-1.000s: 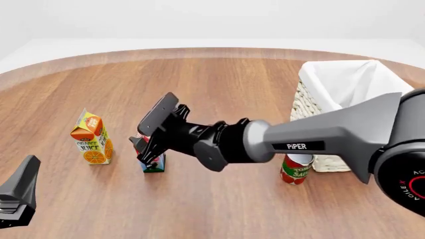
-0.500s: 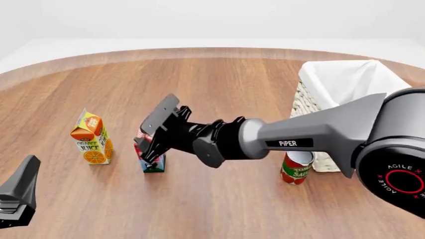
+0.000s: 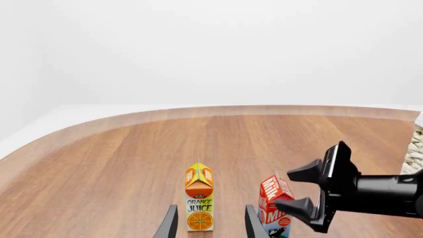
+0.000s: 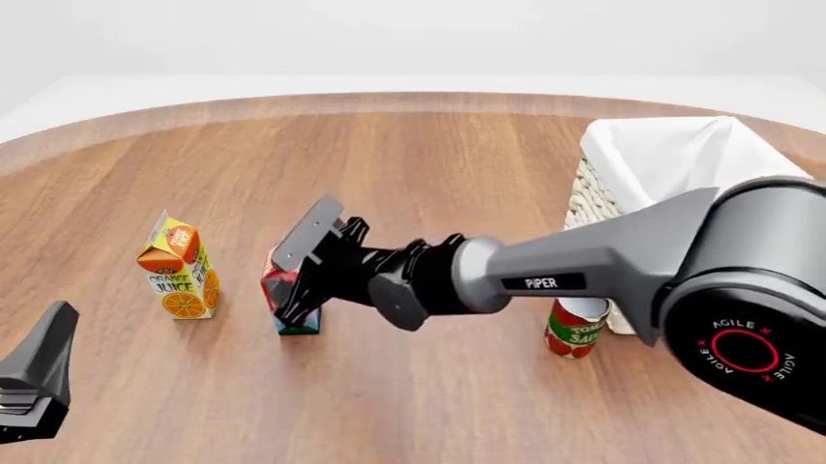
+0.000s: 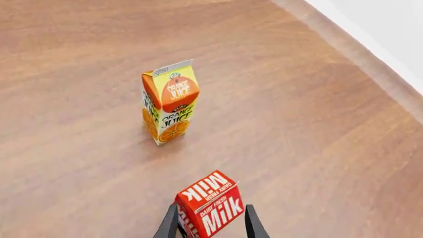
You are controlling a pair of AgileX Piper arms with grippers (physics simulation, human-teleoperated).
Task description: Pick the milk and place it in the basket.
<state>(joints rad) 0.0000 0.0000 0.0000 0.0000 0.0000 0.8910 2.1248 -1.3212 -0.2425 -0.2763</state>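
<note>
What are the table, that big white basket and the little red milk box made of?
Table: looks like wood, with visible grain and a low sheen.
Basket: woven wicker by its braided wall, lined with white cloth that folds over the rim.
Milk: likely printed paperboard, with flat panels and sharp gable folds.

Right arm, grey with black wrist joints, reaches in from the right and stretches leftward, low over the table. Its black two-finger right gripper (image 4: 294, 280) is tilted, jaws spread wide; in its wrist view both fingertips (image 5: 170, 224) stand apart. Left arm is parked at the near-left edge; only the black left gripper (image 4: 33, 382) shows, its fingertips (image 3: 168, 225) parted, probably fully, though mostly cropped.
</note>
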